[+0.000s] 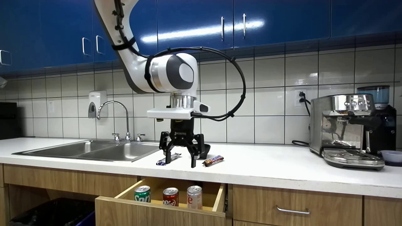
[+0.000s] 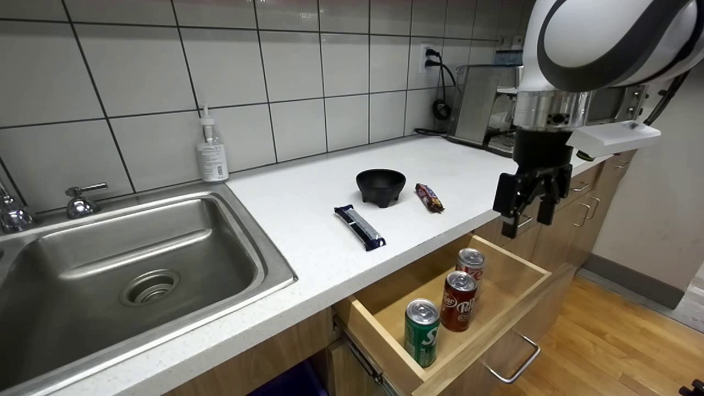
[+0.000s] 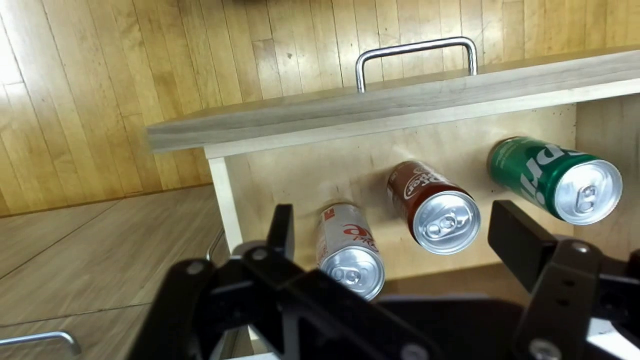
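Over the pulled-out drawer (image 1: 160, 215), your jaws stand wide apart and grip nothing. Inside it, the green can (image 3: 550, 177), the red can (image 3: 431, 205) and the pale can (image 3: 350, 245) stand upright, none grasped yet. On the desk (image 2: 308, 214), a blue wrapped bar (image 2: 360, 227) and a brown wrapped bar (image 2: 429, 198) lie near the black bowl (image 2: 380, 188), likewise untouched.
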{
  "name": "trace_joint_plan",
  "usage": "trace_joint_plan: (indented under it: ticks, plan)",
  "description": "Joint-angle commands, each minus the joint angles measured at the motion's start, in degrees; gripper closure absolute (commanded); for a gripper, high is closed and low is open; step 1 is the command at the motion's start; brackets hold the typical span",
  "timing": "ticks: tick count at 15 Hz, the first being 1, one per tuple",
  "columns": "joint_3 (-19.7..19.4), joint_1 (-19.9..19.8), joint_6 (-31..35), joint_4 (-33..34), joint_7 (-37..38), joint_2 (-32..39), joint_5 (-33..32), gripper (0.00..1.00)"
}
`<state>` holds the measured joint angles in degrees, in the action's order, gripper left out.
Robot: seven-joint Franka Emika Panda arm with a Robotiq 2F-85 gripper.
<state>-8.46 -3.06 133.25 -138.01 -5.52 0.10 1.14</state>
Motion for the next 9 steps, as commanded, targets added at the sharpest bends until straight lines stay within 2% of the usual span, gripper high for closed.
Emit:
trace_joint_plan:
  ticks: [1,9]
  plan:
    - [1.0,-1.1,-0.3,0.2,0.0,0.0,0.0,0.00]
    - [1.0,-1.1,-0.7,0.3,0.0,0.0,0.0,0.00]
